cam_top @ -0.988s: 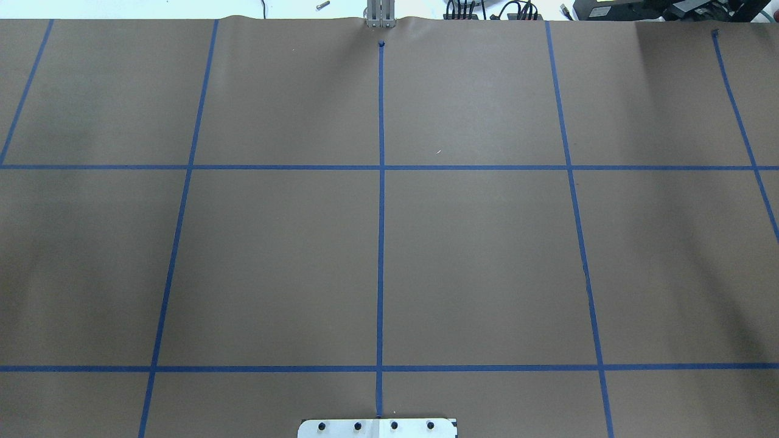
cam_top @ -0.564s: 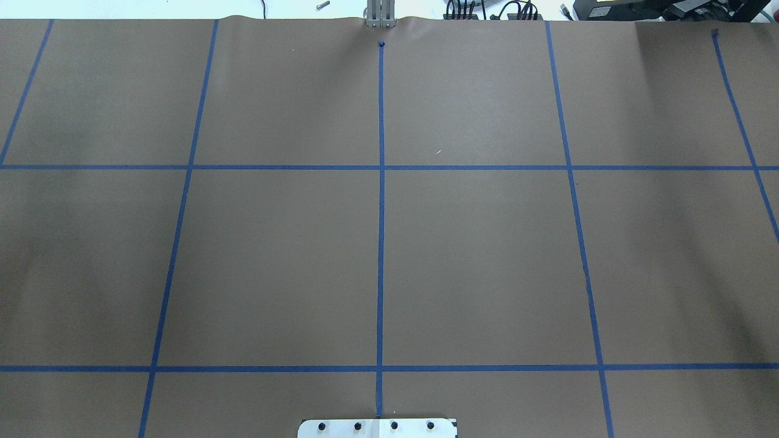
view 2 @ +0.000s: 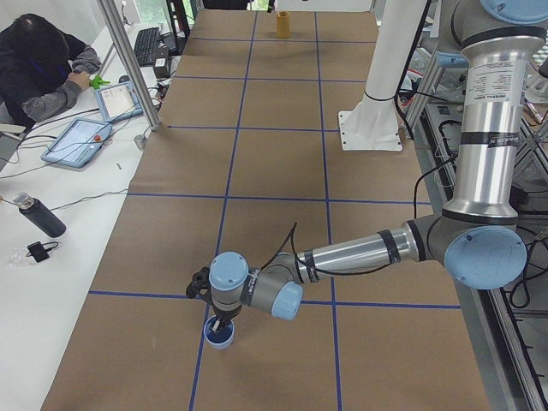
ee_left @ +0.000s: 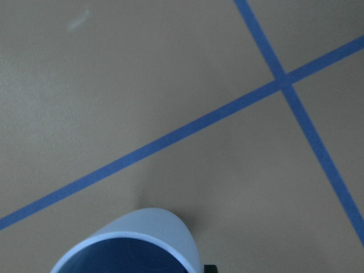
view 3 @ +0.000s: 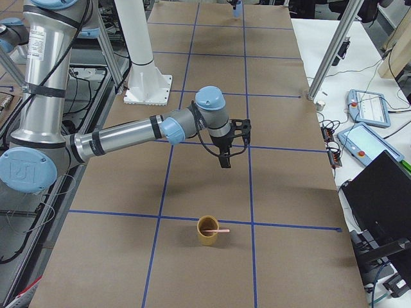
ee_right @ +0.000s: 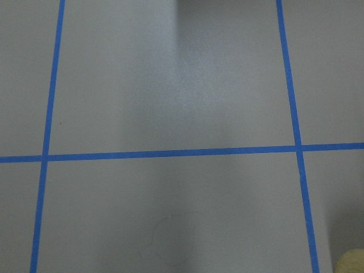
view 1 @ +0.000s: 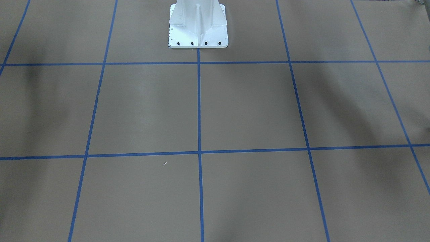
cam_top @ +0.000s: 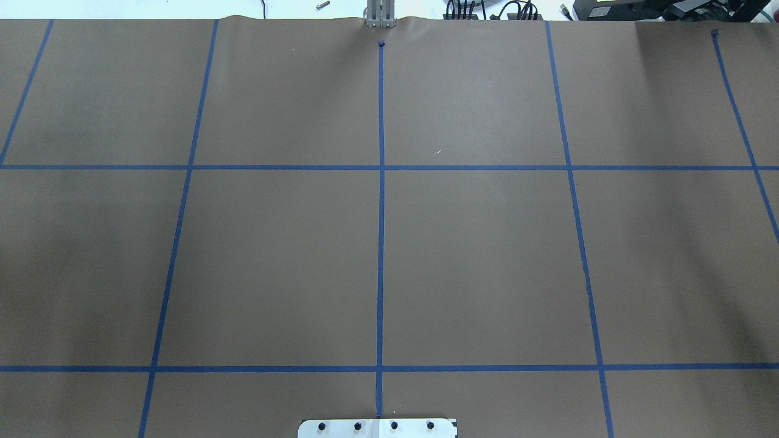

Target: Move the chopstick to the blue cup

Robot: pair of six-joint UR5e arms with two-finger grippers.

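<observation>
The blue cup (view 2: 221,337) stands upright on the brown paper near the table's end; its rim and dark inside fill the bottom of the left wrist view (ee_left: 136,239). My left gripper (view 2: 221,324) hangs right over its rim; I cannot tell if it is open or shut. The pink chopstick (view 3: 217,230) leans in a tan cup (view 3: 207,237) near the other end. My right gripper (view 3: 224,160) points down a grid square short of that cup; I cannot tell its state. Neither gripper shows in the overhead or front views.
The white robot pedestal (view 1: 198,27) stands at the table's middle edge. The tan cup's edge shows in the right wrist view (ee_right: 354,263). A seated operator (view 2: 43,68) with tablets (view 2: 81,141) is beside the table. A laptop (view 3: 379,192) lies at the operators' side.
</observation>
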